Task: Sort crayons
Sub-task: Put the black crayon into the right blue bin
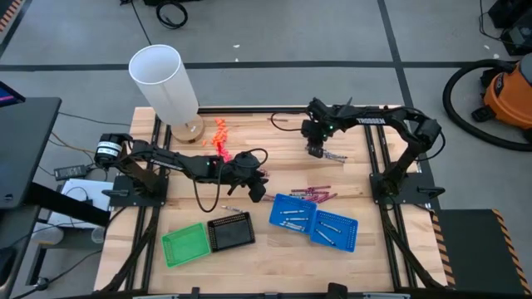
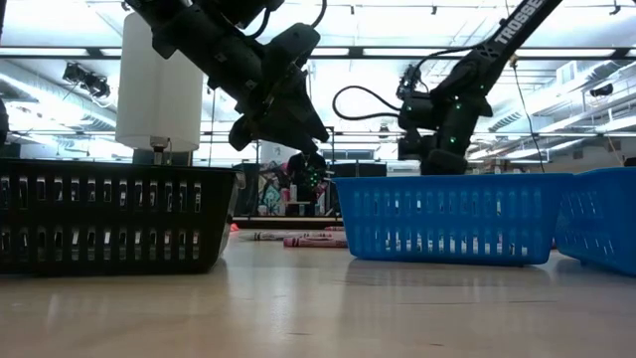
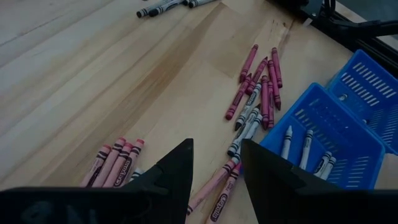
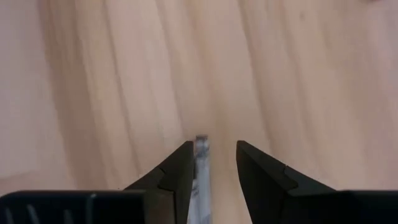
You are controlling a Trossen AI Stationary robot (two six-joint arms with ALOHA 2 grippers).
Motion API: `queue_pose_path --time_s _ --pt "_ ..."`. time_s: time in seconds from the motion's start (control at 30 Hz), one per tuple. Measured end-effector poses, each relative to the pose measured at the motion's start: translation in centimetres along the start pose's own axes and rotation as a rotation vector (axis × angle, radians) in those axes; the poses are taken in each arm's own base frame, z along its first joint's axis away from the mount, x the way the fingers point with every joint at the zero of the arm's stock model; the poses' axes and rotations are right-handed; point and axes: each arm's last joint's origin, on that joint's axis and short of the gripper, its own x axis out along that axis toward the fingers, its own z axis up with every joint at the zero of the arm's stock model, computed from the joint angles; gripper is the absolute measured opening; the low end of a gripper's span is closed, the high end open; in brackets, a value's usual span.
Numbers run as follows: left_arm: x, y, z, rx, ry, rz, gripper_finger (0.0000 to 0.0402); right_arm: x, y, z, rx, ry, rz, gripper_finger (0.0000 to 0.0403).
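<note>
Magenta crayons [image 1: 314, 195] lie flat on the table just beyond the two blue baskets [image 1: 312, 220]. They also show in the left wrist view [image 3: 261, 81], with a few grey ones [image 3: 245, 127] among them. Grey crayons [image 3: 305, 149] lie in the nearer blue basket. My left gripper [image 1: 256, 189] hovers part open and empty above pink crayons, to the left of the magenta ones [image 3: 118, 165]. My right gripper [image 1: 316, 151] is low over a few loose grey crayons [image 1: 334, 156] at the far middle. It is part open, its fingers on either side of one grey crayon [image 4: 202, 158]. My right gripper points down at the table with the grey crayon's end [image 4: 201, 144] between its fingers, close beside one finger [image 4: 183, 165]. I cannot tell whether that finger touches it. The crayon lies along the fingers' direction.
A green basket [image 1: 184, 243] and a black basket [image 1: 230, 231] stand near the front left. A tall white cylinder [image 1: 166, 83] stands at the far left, with a heap of orange-pink pieces [image 1: 220, 133] beside it. Bare wood lies between the two grippers.
</note>
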Motion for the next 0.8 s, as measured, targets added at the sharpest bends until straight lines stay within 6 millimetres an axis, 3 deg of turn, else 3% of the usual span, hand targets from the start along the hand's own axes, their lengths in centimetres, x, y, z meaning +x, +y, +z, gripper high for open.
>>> queue_pose_path --time_s 0.27,0.5,0.8 --pt "0.0 0.0 0.0 -0.005 0.000 0.000 0.0143 0.1 0.2 0.8 -0.036 -0.062 -0.021 0.0130" --pt "0.0 0.0 0.0 -0.006 0.000 0.000 0.0143 2.7 0.4 -0.7 -0.016 0.020 0.034 0.0130" --pt "0.0 0.0 0.0 -0.016 0.001 0.001 0.0143 3.5 0.1 -0.7 0.001 0.035 0.016 0.0123"
